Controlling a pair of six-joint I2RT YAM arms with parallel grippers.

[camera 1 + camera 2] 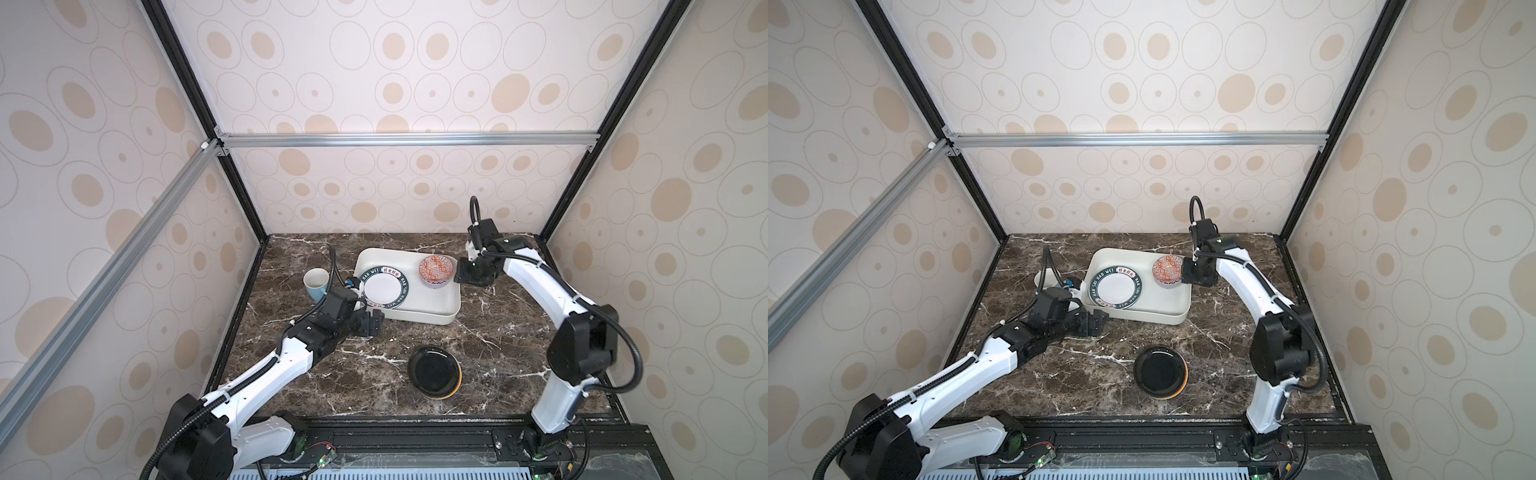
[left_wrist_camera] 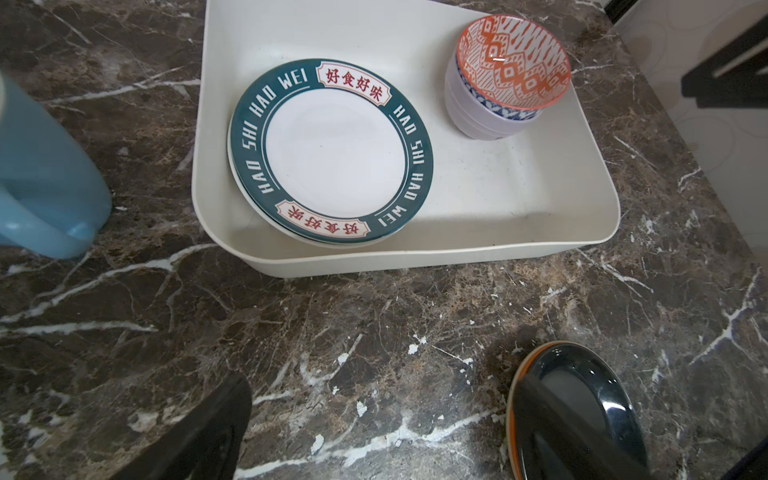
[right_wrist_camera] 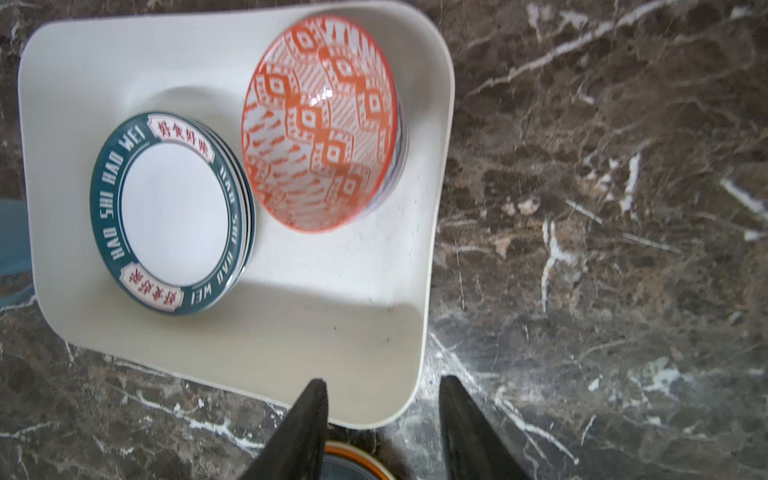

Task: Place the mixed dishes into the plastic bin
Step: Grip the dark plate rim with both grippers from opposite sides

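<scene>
Plastic bin (image 1: 419, 316), smooth, rounded corners, glossy round black plate (image 1: 434, 371)

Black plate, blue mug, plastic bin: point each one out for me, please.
black plate (image 1: 434, 371): in a top view, centre of its well.
blue mug (image 1: 312, 294): in a top view, its outer wall.
plastic bin (image 1: 417, 316): in a top view, its near wall.

The off-white rectangular plastic bin (image 1: 415, 319) holds a white round plate with teal lettered rim (image 1: 383, 287) and an orange-red diamond-patterned bowl (image 1: 435, 267). Outside it are a light-blue mug (image 1: 315, 283) and a glossy black orange-edged plate (image 1: 434, 371).
</scene>
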